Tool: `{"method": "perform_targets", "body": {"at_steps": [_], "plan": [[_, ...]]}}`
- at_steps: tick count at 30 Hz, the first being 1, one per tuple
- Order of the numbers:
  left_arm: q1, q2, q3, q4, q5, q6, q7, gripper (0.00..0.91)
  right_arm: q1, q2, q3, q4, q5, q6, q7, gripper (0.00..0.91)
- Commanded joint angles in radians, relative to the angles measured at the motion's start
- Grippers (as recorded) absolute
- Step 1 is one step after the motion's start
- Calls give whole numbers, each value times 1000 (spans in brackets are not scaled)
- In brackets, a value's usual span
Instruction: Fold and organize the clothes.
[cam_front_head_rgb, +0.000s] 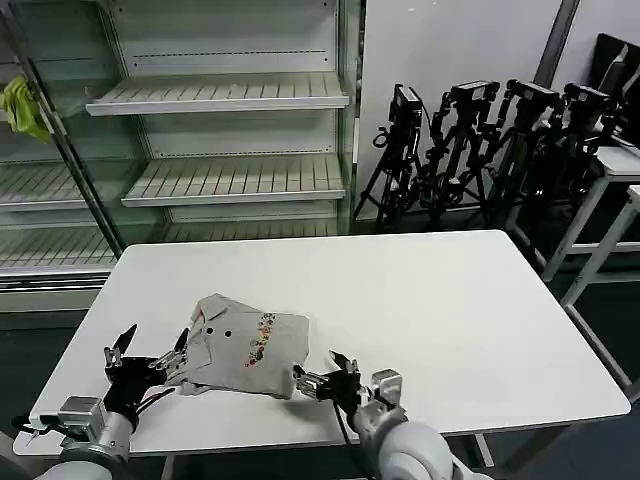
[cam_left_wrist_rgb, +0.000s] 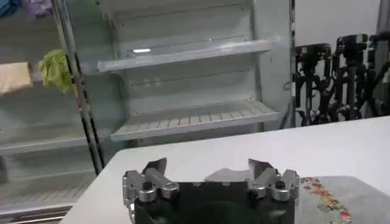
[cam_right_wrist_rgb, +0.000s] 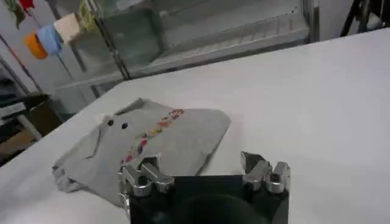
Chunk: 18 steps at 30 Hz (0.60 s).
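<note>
shirt (cam_front_head_rgb: 245, 345) folded | between left gripper (cam_front_head_rgb: 148, 352), right gripper (cam_front_head_rgb: 322, 370)

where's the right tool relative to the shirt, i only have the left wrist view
Observer: The right tool sits at the near right corner of the folded grey polo shirt, open and holding nothing.
Operator: is the shirt fully folded
Observer: The right wrist view shows it folded into a compact bundle, collar buttons on top.
Operator: how about my left tool
Observer: The left tool is open at the shirt's left edge, above the white table.
</note>
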<state>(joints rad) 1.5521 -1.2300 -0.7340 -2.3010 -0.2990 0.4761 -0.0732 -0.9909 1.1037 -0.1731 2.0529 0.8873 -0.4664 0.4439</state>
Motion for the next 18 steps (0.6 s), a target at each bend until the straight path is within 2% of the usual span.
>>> {"method": "perform_targets", "body": {"at_steps": [1, 6, 7, 8, 9, 10, 11, 14, 15, 16, 18], "plan": [[19, -18, -9, -7, 13, -9, 1, 907, 82, 183, -23, -178, 10, -4, 5, 907], [19, -19, -13, -15, 13, -11, 1, 907, 74, 214, -21, -197, 10, -7, 3, 907], [19, -20, -13, -16, 13, -11, 1, 907, 72, 216, -21, -198, 10, -8, 3, 856], [19, -20, -14, -19, 13, -11, 1, 907, 68, 220, -22, -201, 9, -9, 2, 756], [19, -21, -14, -20, 13, -11, 1, 907, 64, 222, -25, -204, 6, -9, 1, 725], [19, -21, -14, -20, 13, -12, 1, 907, 62, 223, -26, -206, 4, -8, 0, 625], [19, -21, -15, -20, 13, -12, 1, 907, 59, 225, -28, -208, -2, -7, -2, 625], [20, -20, -18, -19, 13, -15, 1, 907, 54, 226, -28, -205, -9, -7, -2, 222], [21, -20, -18, -20, 13, -16, 1, 907, 54, 225, -28, -203, -11, -7, -1, 161], [21, -20, -18, -20, 13, -18, 1, 907, 53, 224, -28, -198, -12, -6, 0, 10], [21, -21, -17, -20, 13, -20, 1, 907, 50, 218, -25, -187, -16, -7, 2, 0]]}}
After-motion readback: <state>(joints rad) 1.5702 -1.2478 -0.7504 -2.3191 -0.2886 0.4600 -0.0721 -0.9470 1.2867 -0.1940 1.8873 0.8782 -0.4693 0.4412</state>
